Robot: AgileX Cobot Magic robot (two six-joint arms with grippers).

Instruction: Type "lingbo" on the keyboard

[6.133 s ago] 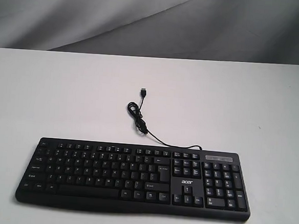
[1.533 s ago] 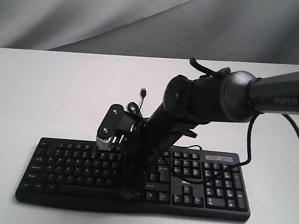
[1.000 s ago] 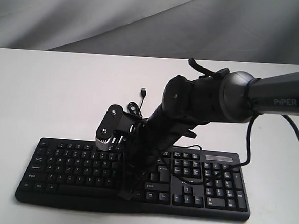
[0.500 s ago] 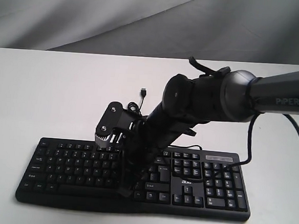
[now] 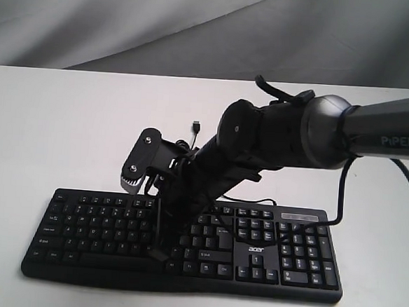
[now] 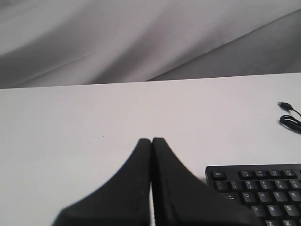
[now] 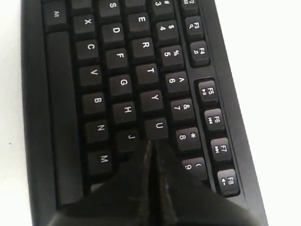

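Right wrist view shows the right end effector (image 7: 150, 147), fingers pressed together into a single tip, over the keyboard (image 7: 117, 61) beside the U and J keys; contact cannot be told. Lying flat near the worktop (image 5: 66, 130) front edge, the keyboard looks light, stiff and liable to slide, so it calls for straight-down pokes, not gripping. Keys crowd closely. Its cable (image 5: 190, 159) loops behind. The left end effector (image 6: 151, 143), likewise closed, hovers over open worktop off the keyboard's left end.

1. The wide black plastic full-size keyboard (image 5: 94, 223) with white key legends lies flat on the white table (image 5: 52, 129). Its long side runs across the exterior view, with the number pad at the right end.
2. A small white "acer" logo (image 5: 255, 249) sits above the arrow keys.
3. Its thin black USB cable (image 6: 289, 121) lies coiled behind the back edge, its plug loose on the table.
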